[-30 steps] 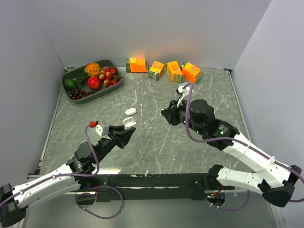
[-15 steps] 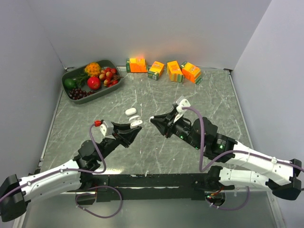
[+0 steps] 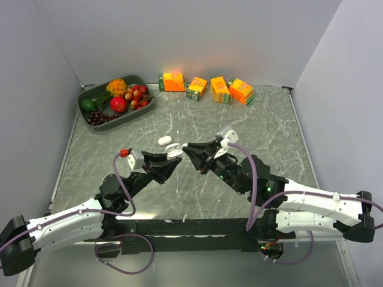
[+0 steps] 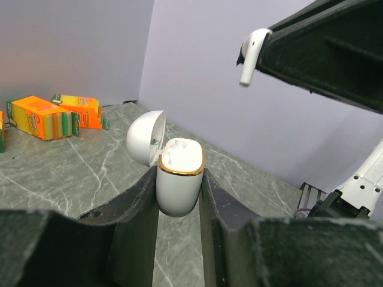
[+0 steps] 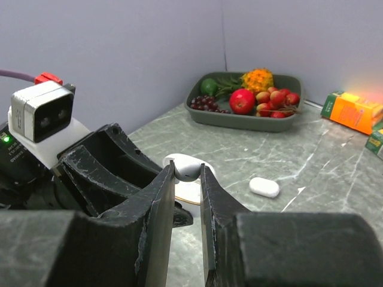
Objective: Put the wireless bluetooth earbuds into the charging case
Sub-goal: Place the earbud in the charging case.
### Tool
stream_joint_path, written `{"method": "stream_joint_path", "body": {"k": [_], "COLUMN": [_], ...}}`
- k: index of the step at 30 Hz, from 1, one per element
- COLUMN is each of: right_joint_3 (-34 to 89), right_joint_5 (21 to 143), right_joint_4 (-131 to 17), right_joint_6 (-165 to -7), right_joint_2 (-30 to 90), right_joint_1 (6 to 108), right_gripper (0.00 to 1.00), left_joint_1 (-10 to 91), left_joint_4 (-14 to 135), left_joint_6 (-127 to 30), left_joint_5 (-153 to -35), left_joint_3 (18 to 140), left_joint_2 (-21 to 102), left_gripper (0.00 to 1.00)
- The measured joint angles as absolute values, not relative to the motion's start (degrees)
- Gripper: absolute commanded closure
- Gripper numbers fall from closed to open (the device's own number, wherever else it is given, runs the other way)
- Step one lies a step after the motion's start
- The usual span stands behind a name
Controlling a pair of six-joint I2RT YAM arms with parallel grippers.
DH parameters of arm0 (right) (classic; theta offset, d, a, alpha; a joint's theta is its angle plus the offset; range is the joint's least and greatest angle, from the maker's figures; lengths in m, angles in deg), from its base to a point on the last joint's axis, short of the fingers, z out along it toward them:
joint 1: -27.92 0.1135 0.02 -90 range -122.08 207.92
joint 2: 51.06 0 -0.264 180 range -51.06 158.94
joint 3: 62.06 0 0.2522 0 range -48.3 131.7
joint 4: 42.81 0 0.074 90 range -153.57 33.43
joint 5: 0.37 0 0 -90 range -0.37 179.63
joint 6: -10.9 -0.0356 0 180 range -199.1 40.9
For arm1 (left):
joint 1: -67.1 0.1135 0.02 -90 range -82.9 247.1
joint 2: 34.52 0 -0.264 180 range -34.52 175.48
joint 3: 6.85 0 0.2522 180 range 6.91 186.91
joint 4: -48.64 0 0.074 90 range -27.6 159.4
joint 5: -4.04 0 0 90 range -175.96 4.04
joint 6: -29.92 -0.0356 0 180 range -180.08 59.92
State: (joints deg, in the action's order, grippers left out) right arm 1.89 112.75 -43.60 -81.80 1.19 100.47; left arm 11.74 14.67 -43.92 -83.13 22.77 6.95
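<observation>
My left gripper [image 3: 170, 158] is shut on the white charging case [image 4: 178, 185], holding it upright above the table. Its lid is hinged open to the left and the gold-rimmed sockets look empty. My right gripper [image 3: 187, 148] is shut on one white earbud [image 5: 190, 170]. In the left wrist view that earbud [image 4: 250, 57] hangs stem down, above and to the right of the case, apart from it. In the right wrist view the case rim [image 5: 190, 194] lies just behind the earbud. A small white pill-shaped piece [image 3: 164, 140] lies on the table; I cannot tell what it is.
A grey tray [image 3: 145, 84] of fruit stands at the back left. Several orange packs line the back wall. Grey walls close in the left, back and right sides. The white piece [image 5: 264, 187] lies just behind the two grippers.
My right arm has swung from the back right down and left, bringing the earbud beside the case. My left gripper has moved slightly right with the case.
</observation>
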Motion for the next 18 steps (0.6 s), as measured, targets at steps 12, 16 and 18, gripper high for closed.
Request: {"method": "stream_joint_path", "body": {"k": [12,16,18], "right_joint_3": [1.89,2.24,2.31], "right_joint_5": [112.18,111.87,111.63], "right_joint_4": [-43.68,-43.75,-43.79], "right_joint_6": [-83.59,-83.98,-84.14], "right_joint_2": [4.84,6.32,7.0], "right_joint_1": [101.35,101.44,101.44], "right_gripper": [1.0,1.0,1.0], "left_joint_1": [11.74,11.74,11.74], "left_joint_4": [13.58,13.62,13.62], "left_joint_6": [-43.92,-43.92,-43.9], "left_joint_5": [-83.74,-83.78,-83.78], "left_joint_3": [22.77,22.77,22.77], "left_joint_2": [6.82,6.82,6.82], "left_gripper": [0.99,0.99,0.99]}}
